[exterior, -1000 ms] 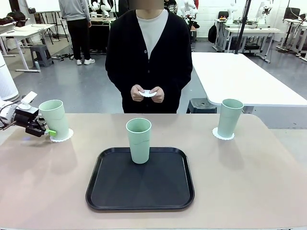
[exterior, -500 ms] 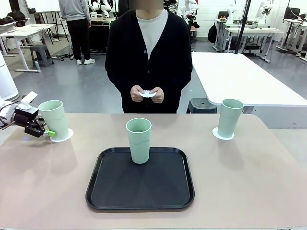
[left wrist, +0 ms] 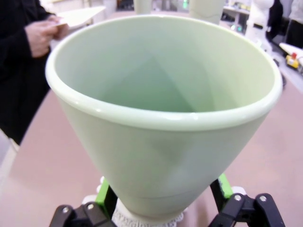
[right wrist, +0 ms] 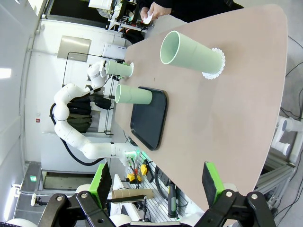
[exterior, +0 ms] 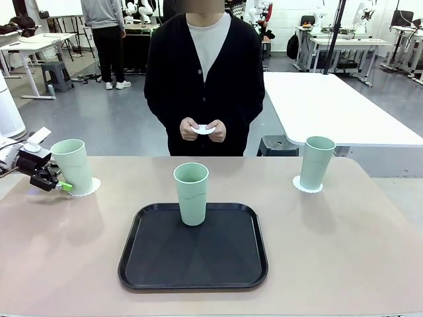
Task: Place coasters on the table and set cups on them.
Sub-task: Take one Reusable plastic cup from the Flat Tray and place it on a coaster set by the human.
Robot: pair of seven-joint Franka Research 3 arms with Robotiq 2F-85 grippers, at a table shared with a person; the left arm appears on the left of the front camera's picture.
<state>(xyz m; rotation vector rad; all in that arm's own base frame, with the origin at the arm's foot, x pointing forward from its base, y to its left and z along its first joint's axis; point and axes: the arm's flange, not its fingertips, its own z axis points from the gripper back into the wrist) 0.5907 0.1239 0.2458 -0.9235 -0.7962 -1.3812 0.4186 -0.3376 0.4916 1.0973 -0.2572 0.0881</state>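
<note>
Jaws spread, left end effector (exterior: 62,186) flanking cup (exterior: 74,164)

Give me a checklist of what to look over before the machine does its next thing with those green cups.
1. Left cup on the left coaster: ok.
2. Left end effector open: ok; its pads flank that cup's base.
3. Left end effector clear of the cup: cannot tell.
4. Right cup on the right coaster: ok.
5. Middle cup on a coaster: not ok; it stands on the black tray.
6. Last coaster on the table: not ok; the person's hands hold it.
</note>
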